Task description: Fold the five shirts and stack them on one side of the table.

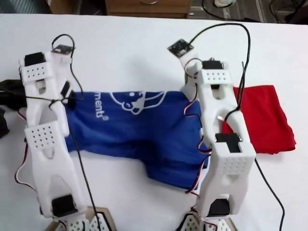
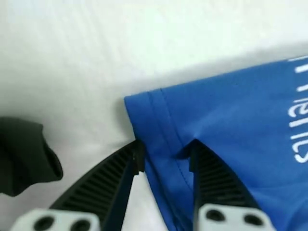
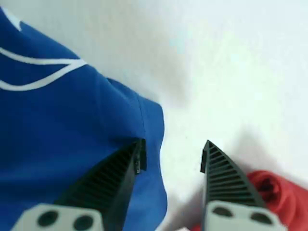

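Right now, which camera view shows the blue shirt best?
The high view: the blue shirt lies spread out, nearly all of it visible. The left wrist view and the right wrist view each catch one corner of it.

A blue cotton T-shirt (image 1: 139, 130) lies spread across the middle of the white table (image 1: 134, 53). A folded red cloth shirt (image 1: 264, 120) lies just right of it, and a dark cloth bundle (image 1: 7, 91) lies left, at the table's edge. The left gripper (image 2: 166, 156) straddles the T-shirt's far left corner, and the right gripper (image 3: 173, 156) straddles its far right corner.
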